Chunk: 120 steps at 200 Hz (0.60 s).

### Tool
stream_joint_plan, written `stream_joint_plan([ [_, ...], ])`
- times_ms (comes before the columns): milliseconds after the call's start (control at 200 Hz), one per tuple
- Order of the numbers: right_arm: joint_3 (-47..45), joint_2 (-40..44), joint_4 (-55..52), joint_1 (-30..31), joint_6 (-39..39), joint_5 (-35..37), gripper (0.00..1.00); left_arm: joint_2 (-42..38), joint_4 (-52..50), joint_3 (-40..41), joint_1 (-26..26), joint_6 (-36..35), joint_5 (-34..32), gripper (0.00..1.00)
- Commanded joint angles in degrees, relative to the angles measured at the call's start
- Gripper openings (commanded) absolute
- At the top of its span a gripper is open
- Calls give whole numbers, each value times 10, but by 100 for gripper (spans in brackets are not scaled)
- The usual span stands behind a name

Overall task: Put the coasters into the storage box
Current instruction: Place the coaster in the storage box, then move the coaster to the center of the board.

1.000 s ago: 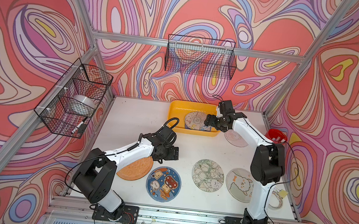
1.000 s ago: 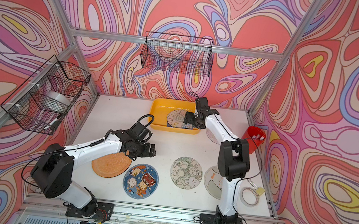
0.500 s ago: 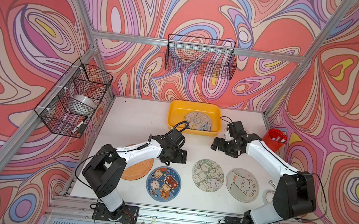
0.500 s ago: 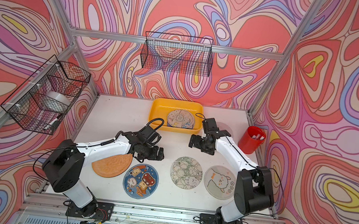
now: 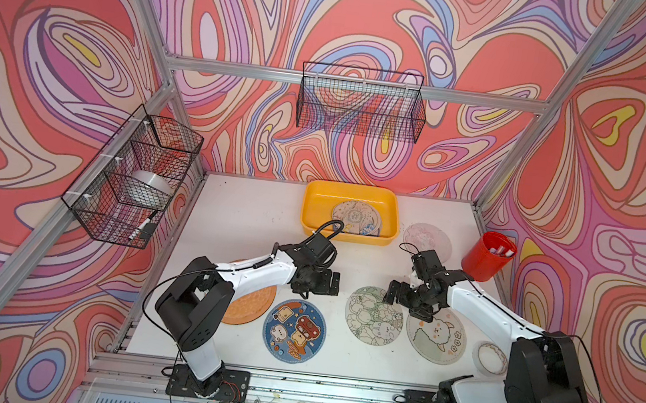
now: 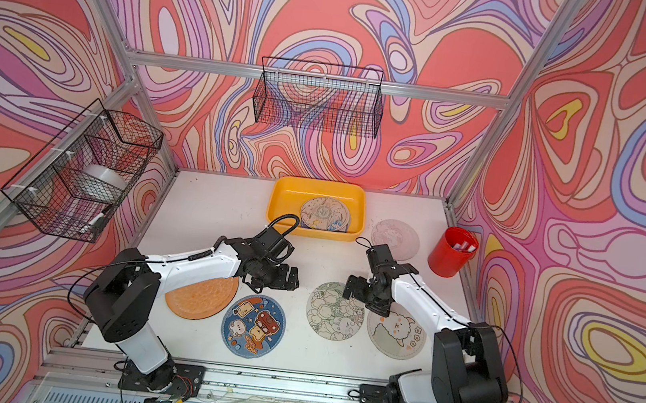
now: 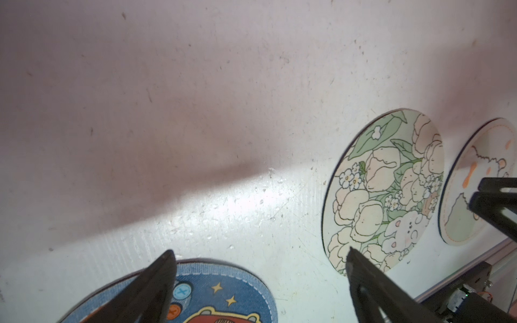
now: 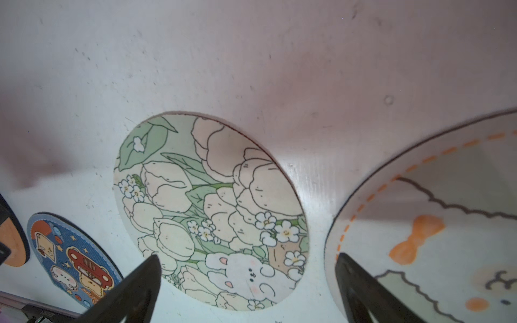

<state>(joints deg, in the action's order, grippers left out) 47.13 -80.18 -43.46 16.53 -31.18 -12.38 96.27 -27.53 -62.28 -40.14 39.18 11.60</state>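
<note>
We note left gripper (image 7: 259, 251) and right gripper (image 8: 246, 258) both spread wide, empty. The floral coaster (image 8: 209, 209) lies flat nearby: thin, light, probably stiff; we'd pinch its rim.

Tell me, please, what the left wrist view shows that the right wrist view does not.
Only the left wrist view: the left end effector up close, open, its tips spanning the gap from the blue coaster to the flower coaster. Only the right wrist view: the right end effector up close, open, spanning from the flower coaster to the sheep coaster, and a sliver of the orange coaster. Both share the blue, flower and sheep coasters, lying flat on the white table.
</note>
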Motion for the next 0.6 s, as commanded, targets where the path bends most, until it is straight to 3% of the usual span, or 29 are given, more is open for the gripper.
stream_joint_plan([
  [0,-13,7,22,0,-8,-16,98,8,3,-10,-3,-5,0,96],
  [596,-53,-26,63,25,-27,-33,98,15,-2,-13,-7,-7,-3,96],
])
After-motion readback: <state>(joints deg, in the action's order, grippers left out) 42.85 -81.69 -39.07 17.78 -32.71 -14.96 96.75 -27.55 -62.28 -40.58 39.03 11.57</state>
